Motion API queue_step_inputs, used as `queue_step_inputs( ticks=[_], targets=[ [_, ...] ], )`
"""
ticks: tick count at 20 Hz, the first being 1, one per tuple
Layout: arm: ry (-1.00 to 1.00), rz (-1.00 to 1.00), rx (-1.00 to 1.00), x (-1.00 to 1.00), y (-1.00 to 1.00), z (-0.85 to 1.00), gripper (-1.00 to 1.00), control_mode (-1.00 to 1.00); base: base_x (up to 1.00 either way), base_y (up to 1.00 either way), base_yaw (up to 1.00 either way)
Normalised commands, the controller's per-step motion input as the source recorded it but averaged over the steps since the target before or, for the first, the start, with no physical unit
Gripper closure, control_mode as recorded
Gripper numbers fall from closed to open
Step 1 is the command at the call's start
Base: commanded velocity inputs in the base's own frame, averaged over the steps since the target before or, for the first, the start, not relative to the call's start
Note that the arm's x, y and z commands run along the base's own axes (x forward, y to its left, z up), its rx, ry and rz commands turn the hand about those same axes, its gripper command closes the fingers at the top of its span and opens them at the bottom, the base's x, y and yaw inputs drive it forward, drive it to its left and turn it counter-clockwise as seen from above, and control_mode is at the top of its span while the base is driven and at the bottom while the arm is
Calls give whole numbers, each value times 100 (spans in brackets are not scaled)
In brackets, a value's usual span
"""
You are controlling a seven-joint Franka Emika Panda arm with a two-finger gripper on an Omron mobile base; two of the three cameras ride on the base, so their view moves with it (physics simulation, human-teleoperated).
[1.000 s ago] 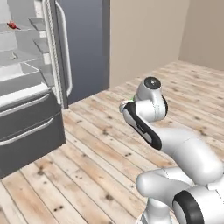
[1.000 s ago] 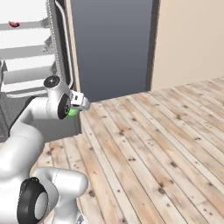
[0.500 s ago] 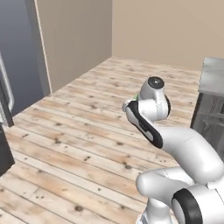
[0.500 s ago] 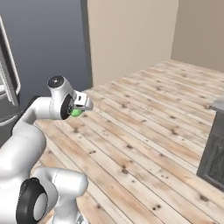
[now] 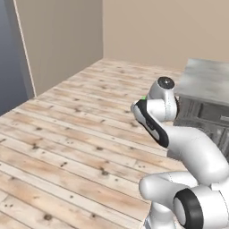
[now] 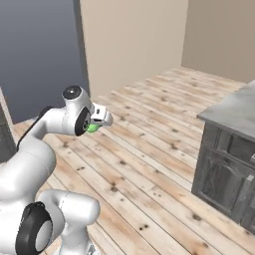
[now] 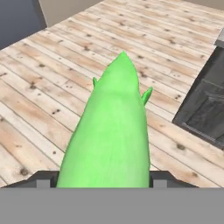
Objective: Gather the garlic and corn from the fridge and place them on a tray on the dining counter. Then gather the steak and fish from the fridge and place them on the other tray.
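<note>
Gripping the corn (image 7: 111,131) between our two dark fingertips (image 7: 43,178), we carry it raised above the floor, well clear of the boards. The gripper (image 7: 103,179) is clamped on the cob's thick end, one fingertip on each side, and the pointed tip stretches away from us with two small leaf points flaring near it. From the right base camera we see a bit of the green at the gripper (image 6: 97,121), tucked under the white hand, with the arm folded close to the base.

Below and beyond the corn lies a pale wooden plank floor (image 5: 76,134), running out to the walls. Off to the right stands the end of the dining counter (image 6: 234,112), a grey marbled top on dark-grey cabinets (image 5: 203,114); in the hand view its dark panelled side (image 7: 205,109) sits just right of the corn's tip. Far left, we see a dark grey-blue surface (image 6: 40,55) beside beige walls (image 5: 161,27) that meet in a corner at the far end of the floor.
</note>
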Motion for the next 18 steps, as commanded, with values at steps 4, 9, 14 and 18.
queue_step_inputs(
  ticks=[4,9,14,18],
  targets=[
    [0,0,0,0,0,0,100,100,7,-100,-17],
    [0,0,0,0,0,0,100,100,12,-100,-32],
    [0,0,0,0,0,0,100,100,33,-100,-39],
    [0,0,0,0,0,0,100,100,41,-100,-33]
  ],
)
